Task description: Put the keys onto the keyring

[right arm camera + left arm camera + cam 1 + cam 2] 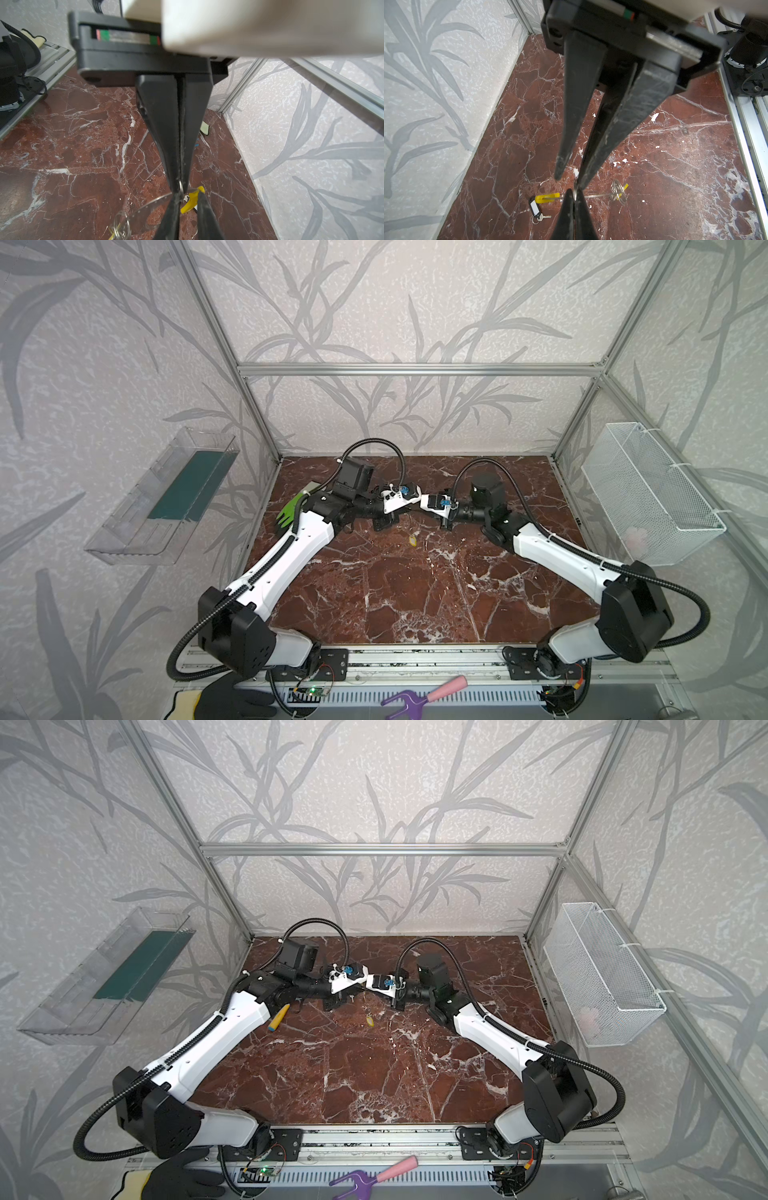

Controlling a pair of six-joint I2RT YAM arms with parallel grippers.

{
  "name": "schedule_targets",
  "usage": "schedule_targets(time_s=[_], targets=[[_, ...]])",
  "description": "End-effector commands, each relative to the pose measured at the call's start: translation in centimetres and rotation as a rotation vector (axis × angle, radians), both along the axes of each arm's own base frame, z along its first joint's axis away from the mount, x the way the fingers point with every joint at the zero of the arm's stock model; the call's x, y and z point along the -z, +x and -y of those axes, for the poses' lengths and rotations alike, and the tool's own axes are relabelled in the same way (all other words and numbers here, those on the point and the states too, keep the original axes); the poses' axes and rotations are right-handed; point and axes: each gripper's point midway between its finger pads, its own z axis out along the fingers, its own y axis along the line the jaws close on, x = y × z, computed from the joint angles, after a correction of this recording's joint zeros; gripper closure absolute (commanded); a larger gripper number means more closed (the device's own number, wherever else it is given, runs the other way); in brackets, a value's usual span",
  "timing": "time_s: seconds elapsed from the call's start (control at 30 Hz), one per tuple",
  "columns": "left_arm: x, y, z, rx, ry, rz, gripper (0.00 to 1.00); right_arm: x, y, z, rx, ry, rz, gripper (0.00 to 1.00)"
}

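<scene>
The two arms meet nose to nose over the back part of the red-brown stone table (415, 597). The keyring (598, 195) is up in the air between them, not on the table. The right gripper has its two fingers a little apart at the tips. In the right wrist view the keyring's yellow part (192, 200) shows behind the gap between those fingers, which do not grip it. The left gripper is squeezed tight, finger against finger. Its tips pinch the thin grey wire of the keyring, where a small shiny ring shows. The key with the yellow tag (618, 192) hangs on the grey wire, a bit away from both grippers. It looks like a bunch of little metal rings with yellow peeking out. In a top view it shows only as a small yellow spot just below the place where the grippers meet. The key with the black fob (535, 207) lies flat on the table, apart from the keyring. Its white label faces up, and its little ring and key lie beside it.
</scene>
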Motion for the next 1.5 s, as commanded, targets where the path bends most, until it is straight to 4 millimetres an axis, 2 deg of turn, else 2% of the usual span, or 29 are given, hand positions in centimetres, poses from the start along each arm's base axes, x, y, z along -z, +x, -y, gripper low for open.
schedule_targets(time_s=[0.0,0.3,0.57,0.77,1.17,1.27,1.47], targets=[[-1.1,-0.4,0.6,0.042,-0.011,0.045,1.0,-0.6,-0.5,-0.4,-0.03,0.015,-0.006,0.85],[-1.8,-0.8,0.8,0.065,-0.049,0.096,1.0,0.5,-0.5,-0.7,-0.041,-0.014,-0.048,0.84],[-2.0,-1.6,1.0,0.117,-0.071,0.16,1.0,0.9,-0.7,-0.8,-0.054,-0.024,-0.065,0.92],[-1.8,-1.8,0.9,0.132,-0.065,0.19,1.0,1.8,-0.4,-0.6,-0.034,-0.049,-0.092,0.83],[-1.9,-1.9,0.8,0.132,-0.073,0.217,1.0,2.1,0.0,-0.6,-0.019,-0.022,-0.13,0.84],[-2.1,-2.1,0.9,0.138,-0.08,0.223,1.0,2.3,0.0,-0.5,-0.025,-0.022,-0.14,0.91],[-2.2,-2.1,1.0,0.146,-0.098,0.237,1.0,2.6,-0.6,-0.8,-0.065,-0.027,-0.176,0.96]])
